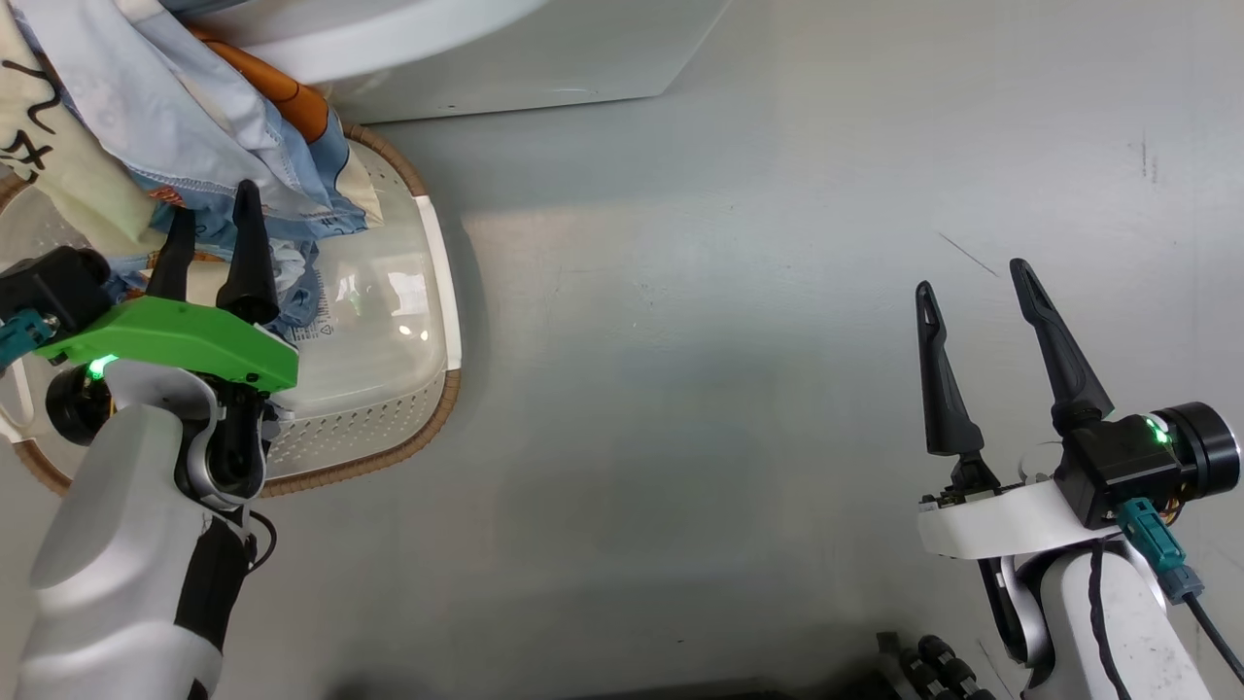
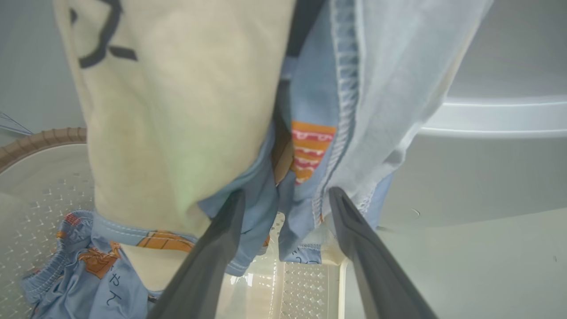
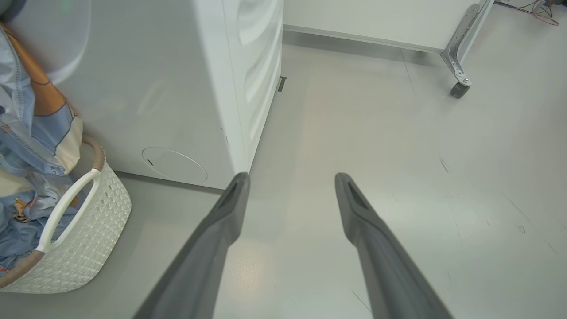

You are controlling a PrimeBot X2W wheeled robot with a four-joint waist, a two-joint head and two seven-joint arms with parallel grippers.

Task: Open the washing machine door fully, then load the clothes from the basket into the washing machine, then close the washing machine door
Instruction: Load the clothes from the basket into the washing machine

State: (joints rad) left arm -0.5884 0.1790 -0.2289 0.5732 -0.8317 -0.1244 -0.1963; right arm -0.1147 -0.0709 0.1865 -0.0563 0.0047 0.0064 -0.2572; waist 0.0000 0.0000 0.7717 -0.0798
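The clothes [image 1: 194,107] hang down from above the head view into the cream-white basket [image 1: 360,428] at the left. A cream-yellow piece [image 2: 177,110] and light blue printed fabric [image 2: 367,88] fill the left wrist view, and more blue cloth lies in the basket [image 2: 40,186]. My left gripper [image 1: 214,201] is open over the basket, its tips [image 2: 287,191] against the hanging blue fabric, a fold of which dangles between them. My right gripper [image 1: 970,275] stands open over bare floor at the right, holding nothing. The white washing machine [image 1: 486,68] stands just behind the basket. Its door is out of view.
The washing machine's corner [image 3: 234,133] stands ahead and left of my right gripper [image 3: 291,175], with the basket [image 3: 88,239] at its foot. Grey floor [image 1: 729,340] stretches between the two arms. A castor on a metal leg [image 3: 458,86] stands far off.
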